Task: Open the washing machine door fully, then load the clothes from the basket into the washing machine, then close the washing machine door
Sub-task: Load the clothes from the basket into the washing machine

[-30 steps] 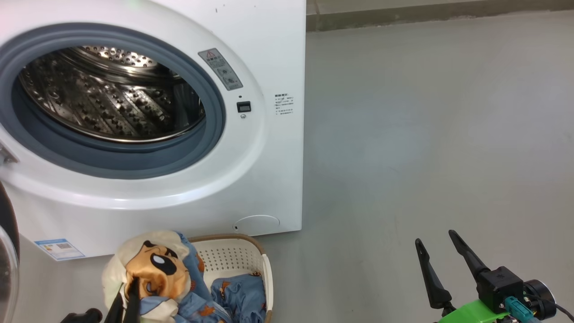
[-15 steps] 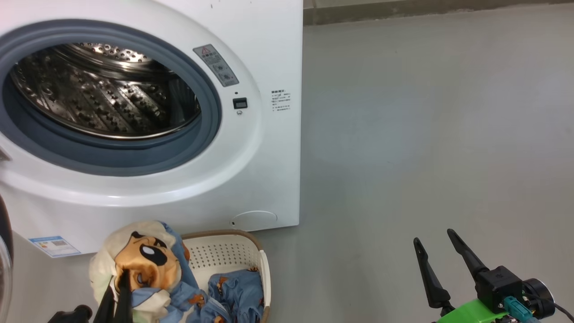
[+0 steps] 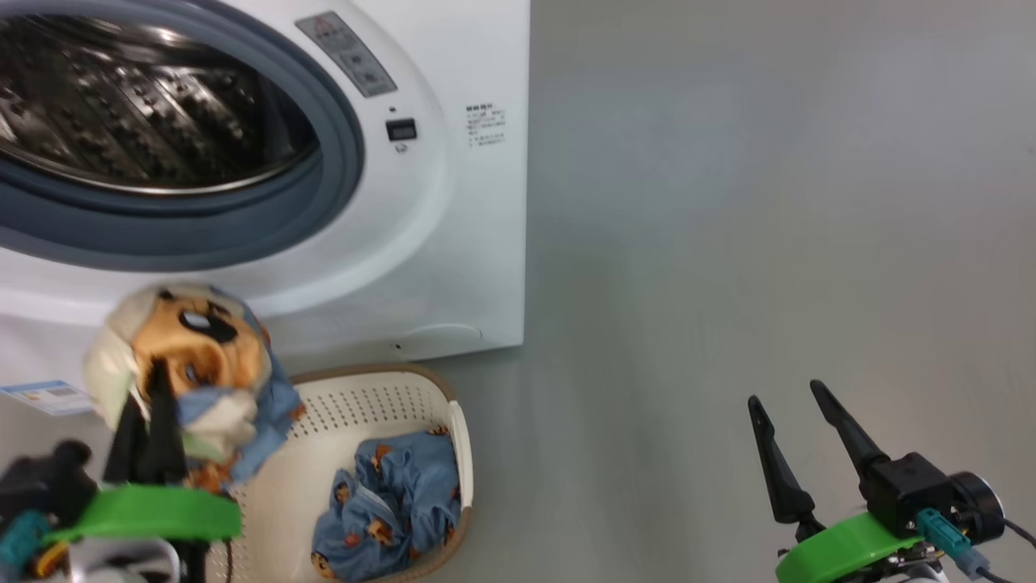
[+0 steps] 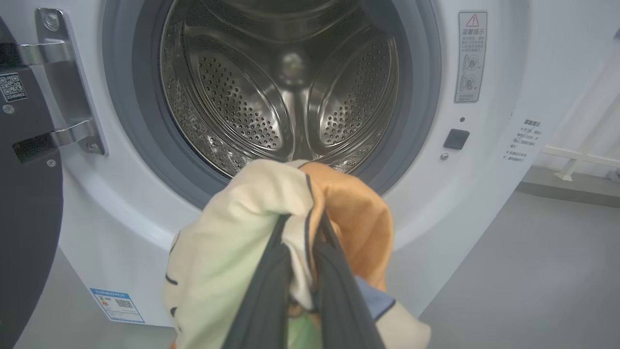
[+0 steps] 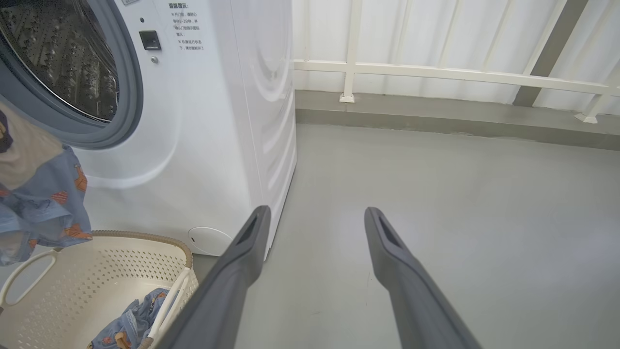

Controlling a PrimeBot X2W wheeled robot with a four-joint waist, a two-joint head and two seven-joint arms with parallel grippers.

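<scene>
My left gripper [image 3: 154, 376] is shut on the clothes: a cream garment [image 3: 182, 348] with an orange face print and blue printed cloth hanging from it. It hangs above the left end of the basket [image 3: 368, 380], below the washing machine [image 3: 461, 243] opening. In the left wrist view the garment [image 4: 242, 232] sits just before the steel drum [image 4: 290, 87]. The washing machine door [image 4: 26, 218] stands swung open at the left. A light blue printed garment [image 3: 396, 502] lies in the basket. My right gripper [image 3: 783, 394] stands open over the floor, holding nothing.
Bare grey floor [image 3: 728, 243] spreads to the right of the machine. A white railing [image 5: 436, 72] and a low curb run along the back. The door's metal hinge [image 4: 68, 87] sits left of the opening. A blue label sticker [image 4: 116, 305] marks the machine's lower front.
The head camera has shifted, so the machine sits higher in view. My left gripper has lifted the cream garment up out of the basket, toward the opening. The right gripper has stayed put.
</scene>
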